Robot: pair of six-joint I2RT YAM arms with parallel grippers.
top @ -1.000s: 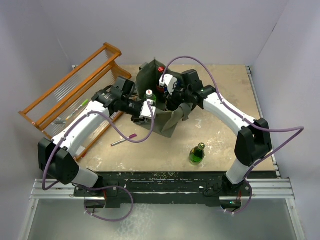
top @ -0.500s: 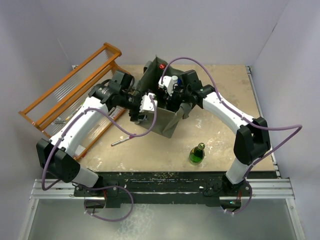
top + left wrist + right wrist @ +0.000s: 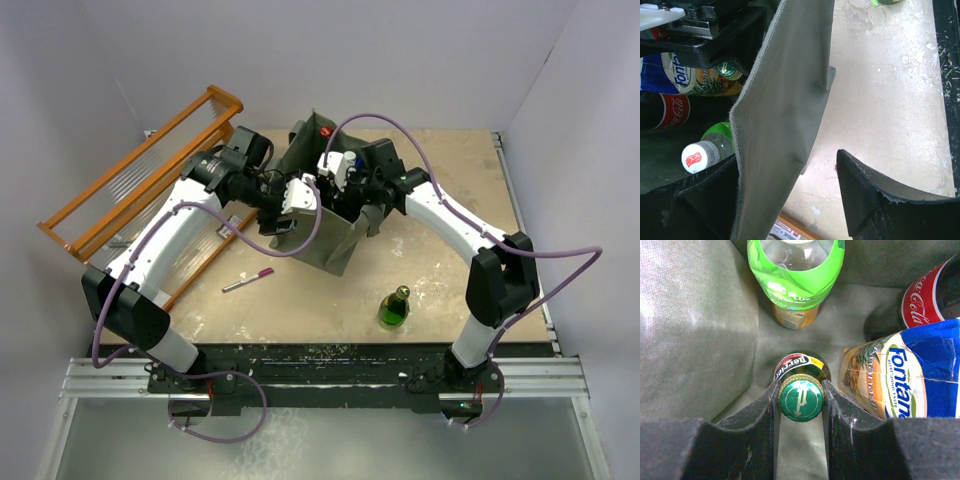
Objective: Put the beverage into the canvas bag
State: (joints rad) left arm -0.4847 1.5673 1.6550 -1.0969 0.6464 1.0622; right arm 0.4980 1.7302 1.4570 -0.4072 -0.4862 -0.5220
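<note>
**Perrier bottle gripped inside the bag; left gripper astride the wall**

The right gripper (image 3: 800,383) is down inside the bag (image 3: 330,238), clenched on the neck of the Perrier bottle (image 3: 801,399). Its two fingers press against either side of the green crown cap. The bottle stands upright in the bag, but its base is hidden, so whether it rests on the bag's floor cannot be told.

Three other drinks are in the bag around it. A green-label bottle (image 3: 795,270) is just beyond it, a Coca-Cola bottle (image 3: 927,300) is in the far right corner, and a Fontana bottle (image 3: 900,375) is close on the right.

The left gripper (image 3: 787,155) is released, its fingers spread wide across the bag's near wall. One finger (image 3: 690,210) is inside the bag and touches the fabric. The other is outside, apart from the fabric, over the bench (image 3: 450,200).

A green bottle (image 3: 394,308) stands alone on the bench, near the front edge and well apart from the bag. A pen (image 3: 248,282) lies on the bench to the bag's front left. The rack (image 3: 140,185) lies along the left side.
</note>
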